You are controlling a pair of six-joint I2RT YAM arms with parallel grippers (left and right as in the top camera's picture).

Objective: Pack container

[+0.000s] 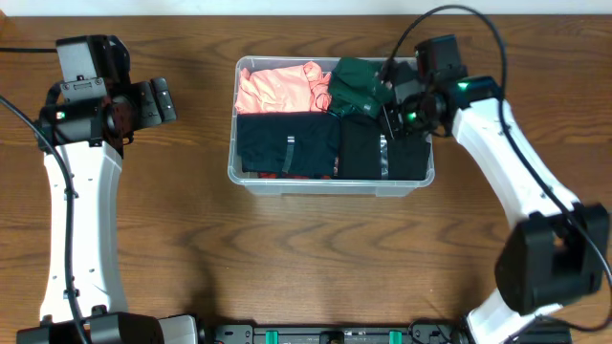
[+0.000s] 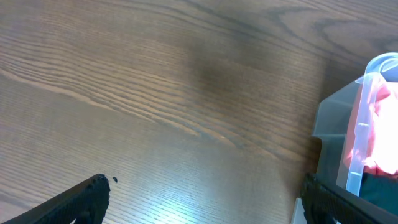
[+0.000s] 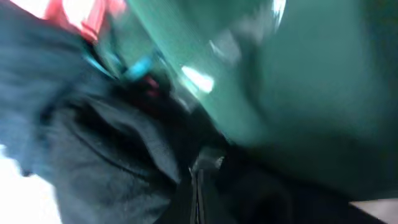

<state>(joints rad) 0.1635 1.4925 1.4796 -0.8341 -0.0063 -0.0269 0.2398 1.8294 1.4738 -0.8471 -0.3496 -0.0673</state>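
The clear container (image 1: 325, 187) stands at the table's middle, holding a pink garment (image 1: 277, 86), a green garment (image 1: 356, 84) and two black garments (image 1: 287, 143) (image 1: 363, 153). My right gripper (image 1: 390, 107) is down inside the container's right end, at the edge of the green garment. In the blurred right wrist view its fingers (image 3: 198, 171) are pressed together among black cloth (image 3: 106, 149), under green cloth (image 3: 298, 81); nothing shows between them. My left gripper (image 1: 163, 100) is open and empty over bare wood, left of the container. Its fingers (image 2: 204, 186) frame the table, with the container's corner (image 2: 364, 124) at the right.
The wooden table (image 1: 143, 239) surrounds the container. Black cables (image 1: 449, 14) arc over the right arm at the back. The arms' bases sit along the front edge (image 1: 335, 334).
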